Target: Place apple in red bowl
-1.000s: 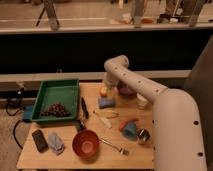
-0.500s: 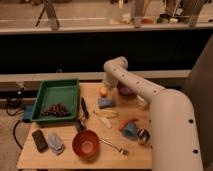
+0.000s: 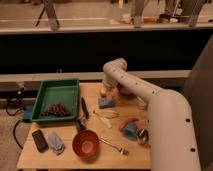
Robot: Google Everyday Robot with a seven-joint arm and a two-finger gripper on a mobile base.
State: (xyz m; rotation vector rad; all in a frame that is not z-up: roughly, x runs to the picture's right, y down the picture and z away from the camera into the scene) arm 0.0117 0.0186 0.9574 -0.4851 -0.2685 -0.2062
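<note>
My claw hangs right at the apple, which sits just below its tip; whether it is wide, narrow or holding I cannot tell. A blue sponge lies just in front of it. The red bowl stands well apart, toward the front edge.

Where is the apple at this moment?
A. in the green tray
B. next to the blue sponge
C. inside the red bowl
B: the apple is right by the blue sponge, at the tip of the claw, away from the red bowl, which holds no fruit.
</note>
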